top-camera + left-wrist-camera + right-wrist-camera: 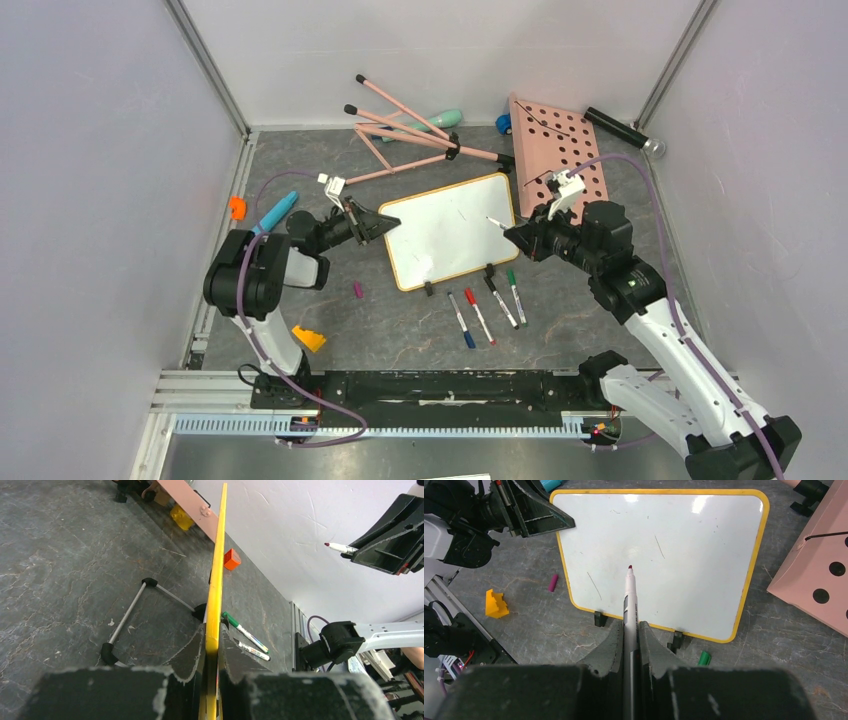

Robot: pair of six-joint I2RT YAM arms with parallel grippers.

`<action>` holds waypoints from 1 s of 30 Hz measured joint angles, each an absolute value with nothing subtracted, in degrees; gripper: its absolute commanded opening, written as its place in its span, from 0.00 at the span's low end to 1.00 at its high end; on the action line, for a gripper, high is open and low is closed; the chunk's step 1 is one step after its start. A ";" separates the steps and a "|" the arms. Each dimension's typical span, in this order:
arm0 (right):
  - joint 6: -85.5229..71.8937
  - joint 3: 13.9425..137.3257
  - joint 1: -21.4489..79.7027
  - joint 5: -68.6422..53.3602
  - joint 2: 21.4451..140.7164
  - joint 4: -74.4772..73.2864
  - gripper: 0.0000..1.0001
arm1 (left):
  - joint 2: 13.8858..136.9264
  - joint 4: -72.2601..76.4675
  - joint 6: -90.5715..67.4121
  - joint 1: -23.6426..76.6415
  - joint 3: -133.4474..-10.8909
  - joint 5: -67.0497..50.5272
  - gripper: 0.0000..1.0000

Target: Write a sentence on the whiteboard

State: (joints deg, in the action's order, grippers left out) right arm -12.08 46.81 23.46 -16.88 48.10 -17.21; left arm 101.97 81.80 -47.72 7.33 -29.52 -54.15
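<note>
The whiteboard (450,230) stands tilted on black feet, with a white face and a yellow-orange rim. Its face (664,555) is blank, with only faint stray lines; no sentence shows. My left gripper (385,222) is shut on the board's left edge; in the left wrist view the jaws (212,630) clamp the rim (216,580) seen edge-on. My right gripper (515,235) is shut on an uncapped marker (630,595) with a purple-pink tip. The tip is over the right part of the board; I cannot tell if it touches. The marker also shows in the left wrist view (340,547).
A pink board with round holes (560,150) lies right of the whiteboard. Pink folding legs (410,140) lie behind it. Several markers (485,310) lie in front. A purple cap (357,290), a yellow block (308,338), an orange block (237,207) and a teal pen (275,212) lie to the left.
</note>
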 measured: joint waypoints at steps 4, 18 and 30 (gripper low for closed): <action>-12.40 46.76 23.46 -16.82 47.53 -17.17 0.00 | 104.16 83.42 -48.18 7.46 -30.61 -56.01 0.18; -12.40 46.48 23.46 -15.99 46.54 -16.84 0.00 | 113.03 84.05 -57.67 7.35 -38.06 -66.54 0.92; -12.40 46.11 23.46 -15.49 46.57 -16.62 0.00 | 113.01 84.31 -58.00 3.75 -39.62 -66.63 1.00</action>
